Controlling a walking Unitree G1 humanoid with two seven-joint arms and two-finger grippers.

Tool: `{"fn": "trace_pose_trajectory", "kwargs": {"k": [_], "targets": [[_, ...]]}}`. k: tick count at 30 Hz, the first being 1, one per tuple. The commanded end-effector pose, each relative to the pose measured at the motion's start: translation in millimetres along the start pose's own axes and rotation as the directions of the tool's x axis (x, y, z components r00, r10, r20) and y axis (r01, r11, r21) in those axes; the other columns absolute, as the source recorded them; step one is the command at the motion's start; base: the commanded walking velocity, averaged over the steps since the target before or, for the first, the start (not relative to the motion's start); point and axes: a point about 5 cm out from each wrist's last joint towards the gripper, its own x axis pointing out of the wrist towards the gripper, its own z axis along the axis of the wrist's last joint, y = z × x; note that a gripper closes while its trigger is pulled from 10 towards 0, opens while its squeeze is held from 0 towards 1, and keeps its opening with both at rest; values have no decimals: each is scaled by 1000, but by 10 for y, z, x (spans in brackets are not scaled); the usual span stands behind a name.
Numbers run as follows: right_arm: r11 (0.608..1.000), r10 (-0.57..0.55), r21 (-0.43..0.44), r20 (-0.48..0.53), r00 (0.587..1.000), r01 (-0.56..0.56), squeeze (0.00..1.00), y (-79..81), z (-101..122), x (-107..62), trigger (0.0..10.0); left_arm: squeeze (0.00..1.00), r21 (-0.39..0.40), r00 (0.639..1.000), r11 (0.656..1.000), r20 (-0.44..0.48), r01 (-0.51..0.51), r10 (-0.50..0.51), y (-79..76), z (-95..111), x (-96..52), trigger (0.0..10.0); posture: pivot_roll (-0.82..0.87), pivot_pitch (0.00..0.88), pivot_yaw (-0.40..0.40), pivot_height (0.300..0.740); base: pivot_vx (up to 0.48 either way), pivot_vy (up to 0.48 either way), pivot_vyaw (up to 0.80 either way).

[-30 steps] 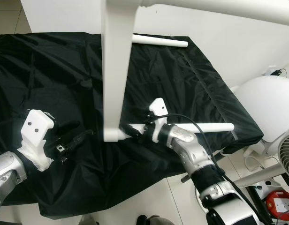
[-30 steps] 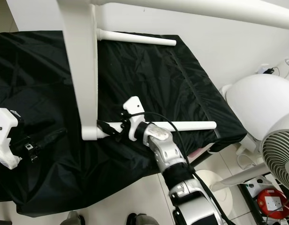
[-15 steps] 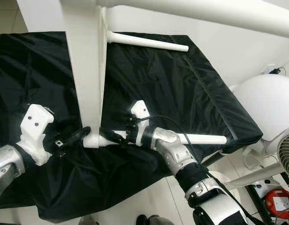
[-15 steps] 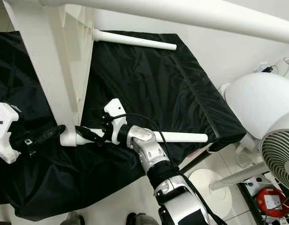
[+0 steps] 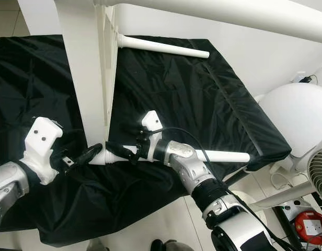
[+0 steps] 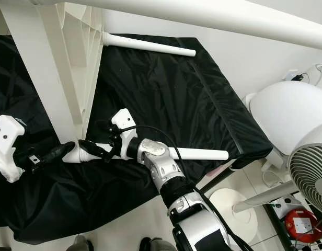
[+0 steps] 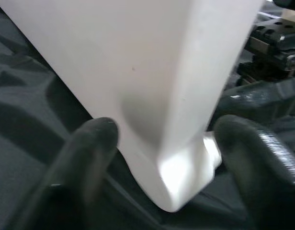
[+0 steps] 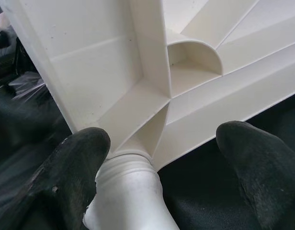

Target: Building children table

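**Leg meets tabletop corner**

Since a second ago the white tabletop (image 5: 90, 78) has swung toward the robot's left, showing its ribbed underside, and its lower corner has come in from well apart to the left gripper.

Now the tabletop stands on edge on the worktop (image 5: 203, 94), which is draped in black cloth, its lower corner resting near the front edge. A white leg (image 5: 223, 156) lies along the cloth, and its threaded end meets the socket at that corner. The right gripper (image 5: 121, 152) reaches in from the robot's right beside the threaded end; in the right wrist view its jaws are spread, one finger (image 8: 71, 163) just beside the leg's end (image 8: 126, 191) and the other well clear of it — they do not pinch it. The left gripper sits at the same corner from the opposite side; the left wrist view shows its two fingers (image 7: 85, 158) spread on either side of the corner (image 7: 176, 177), close to it, though I cannot tell whether they touch.

A second leg (image 5: 163, 47) lies at the far edge of the worktop, behind the tabletop. Off the robot's right stands a white fan (image 6: 307, 167) on the tiled floor.
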Motion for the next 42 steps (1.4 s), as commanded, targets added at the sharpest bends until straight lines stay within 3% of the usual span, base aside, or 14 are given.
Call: {"fn": "trace_pose_trajectory", "kwargs": {"k": [1, 6, 9, 22, 31, 40, 42], "targets": [[1000, 15, -2, 0, 1000, -15, 0, 23, -20, 22, 10000, 0, 14, 998, 998, -3, 66, -66, -55, 31, -28, 10000, 168, 143, -113, 740, 0, 0, 0], [1000, -3, -15, 25, 1000, 4, 0, -14, 35, 30, 10000, 0, 16, 999, 999, 0, 48, -48, -31, 46, -12, 10000, 172, 142, -114, 740, 0, 0, 0], [999, -17, -28, 44, 999, 18, 0, -61, 84, -29, 10000, 0, 14, 999, 999, -5, -42, 43, 67, 34, 36, 10000, 172, 142, -114, 740, 0, 0, 0], [995, -85, -36, 114, 990, 89, 0, -165, 197, -251, 10000, 0, 26, 992, 991, 19, -129, 129, 146, 53, 206, 10000, 157, 132, -103, 740, 0, 0, 0], [989, -140, -24, 144, 980, 145, 0, -201, 257, -414, 10000, 0, 54, 938, 937, 29, -346, 345, 449, 77, 300, 10000, 146, 130, -92, 740, 0, 0, 0], [987, -154, -20, 145, 977, 158, 0, -176, 251, -452, 10000, 0, 86, 927, 923, 45, -376, 373, 512, 116, 337, 10000, 139, 126, -81, 740, 0, 0, 0], [986, -163, -18, 143, 976, 167, 0, -175, 246, -484, 10000, 0, 89, 941, 937, 50, -339, 336, 466, 125, 334, 10000, 139, 126, -81, 740, 0, 0, 0]]}}
